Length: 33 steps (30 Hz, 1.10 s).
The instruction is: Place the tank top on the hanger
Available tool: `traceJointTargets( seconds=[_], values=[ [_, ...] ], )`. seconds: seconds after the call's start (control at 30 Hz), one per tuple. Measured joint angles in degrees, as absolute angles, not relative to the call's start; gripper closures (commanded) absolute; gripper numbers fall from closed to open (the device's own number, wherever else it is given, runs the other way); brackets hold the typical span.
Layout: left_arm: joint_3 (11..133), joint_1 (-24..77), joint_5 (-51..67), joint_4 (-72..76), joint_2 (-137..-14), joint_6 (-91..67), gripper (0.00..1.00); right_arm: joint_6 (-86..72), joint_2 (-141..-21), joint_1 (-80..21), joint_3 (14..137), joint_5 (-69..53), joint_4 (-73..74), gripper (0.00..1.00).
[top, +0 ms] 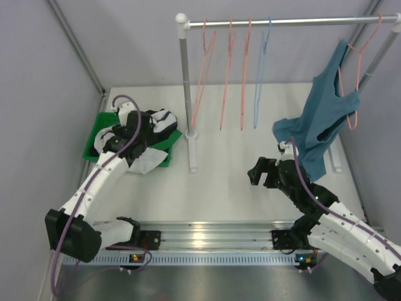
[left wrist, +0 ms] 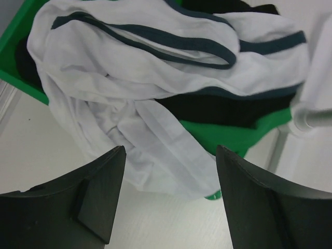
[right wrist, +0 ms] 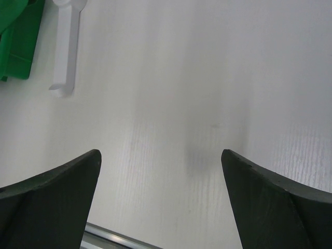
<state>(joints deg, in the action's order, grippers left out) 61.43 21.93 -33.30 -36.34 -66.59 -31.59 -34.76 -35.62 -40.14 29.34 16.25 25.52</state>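
The white tank top [left wrist: 129,78] with navy trim lies crumpled in a green bin [top: 97,132] at the left, part of it spilling over the bin's near edge onto the table [top: 147,164]. My left gripper [left wrist: 168,171] is open just above and short of that spilled edge. In the top view the left gripper [top: 135,128] is over the bin. The light-blue hanger [top: 260,75] hangs on the rail, right of the empty pink ones. My right gripper [top: 260,172] is open and empty over bare table; in the right wrist view the right gripper [right wrist: 161,166] holds nothing.
Black garments [left wrist: 218,106] lie under the white top in the bin. The rack's post [top: 185,81] and white foot [right wrist: 65,46] stand mid-table. Three empty pink hangers [top: 229,69] hang on the rail. A teal tank top [top: 319,119] hangs on a pink hanger at the right.
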Motion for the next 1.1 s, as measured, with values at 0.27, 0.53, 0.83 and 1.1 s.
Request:
traceJointTargets(
  seconds=[0.27,0.53,0.83,1.1],
  values=[
    [62.2,8.1,-29.5,-33.8,-76.8,-31.7,0.33,-34.6,-36.5,-40.1,29.4,12.5,24.9,0.0],
    [61.1,7.3,-20.0,-30.8,-77.3,-31.6,0.32,-34.5,-36.1,-40.1,29.3,11.2,24.9,0.0],
    [59.1,10.1,-13.6,-30.4,-81.4,-32.7,0.29,-34.5,-34.8,-40.1,29.3,10.7,24.9,0.0],
    [57.5,12.4,-13.0,-30.4,-82.3,-33.7,0.33,-34.5,-33.6,-40.1,29.3,10.7,24.9,0.0]
  ],
)
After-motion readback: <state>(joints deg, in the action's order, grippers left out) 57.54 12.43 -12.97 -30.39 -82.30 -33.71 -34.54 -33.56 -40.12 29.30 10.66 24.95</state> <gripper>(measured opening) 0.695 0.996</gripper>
